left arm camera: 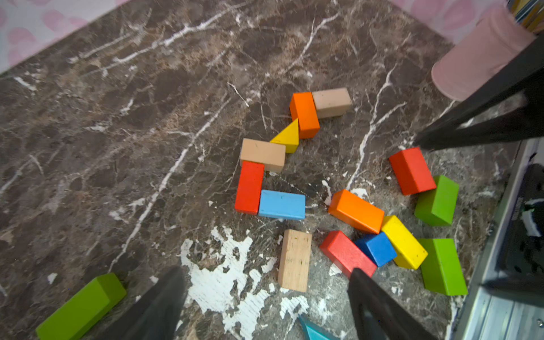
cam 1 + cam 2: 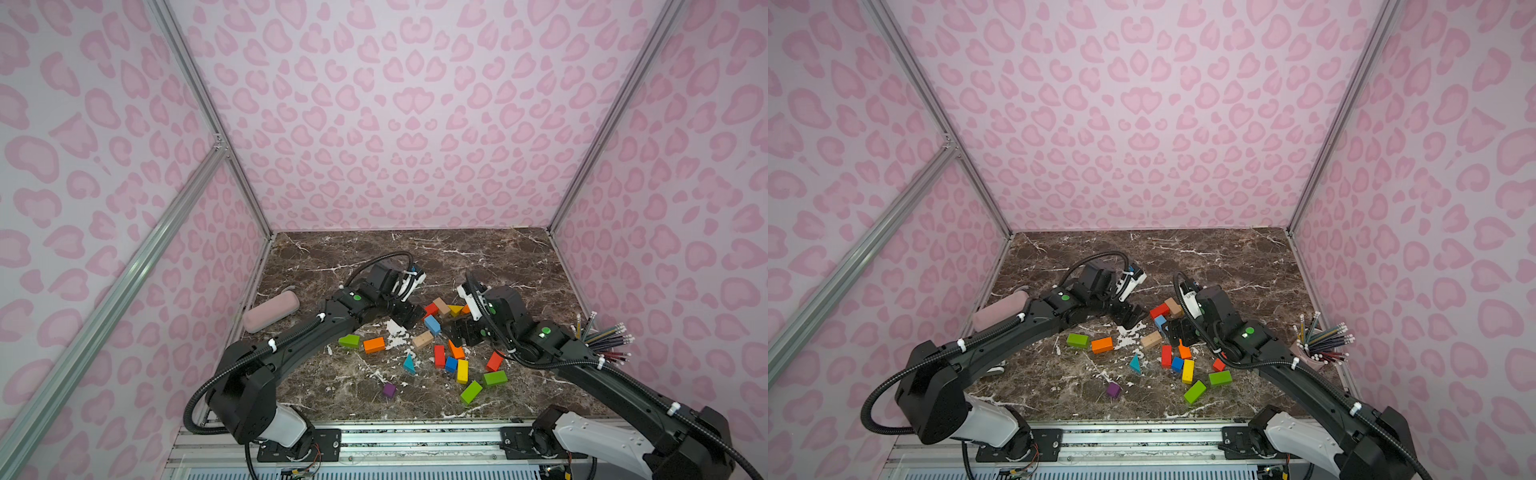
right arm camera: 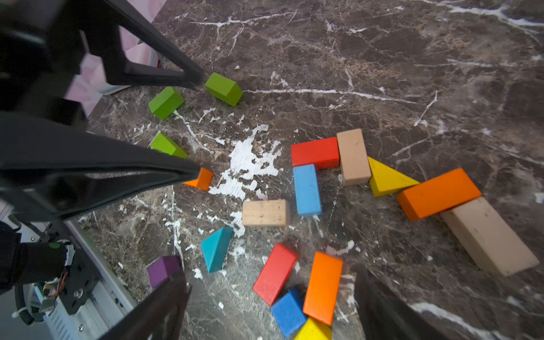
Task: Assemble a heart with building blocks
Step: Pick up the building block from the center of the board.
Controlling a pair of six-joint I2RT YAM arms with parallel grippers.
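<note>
Jaws of left gripper and right gripper: spread, empty. Grasp the plain wood brick across its narrow width — seat it flush beside the blue brick, neighbours undisturbed.

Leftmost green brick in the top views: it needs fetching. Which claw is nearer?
Left. The left claw hovers open just behind and to the right of the green brick; the right claw sits farther right, beyond the left one.

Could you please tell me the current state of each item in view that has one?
Left end effector, open, empty.
Right end effector, open, empty.
Blocks, loose on the table, some touching, no heart yet.
Cup, upright, holding pencils.
Pouch, lying flat.
</note>
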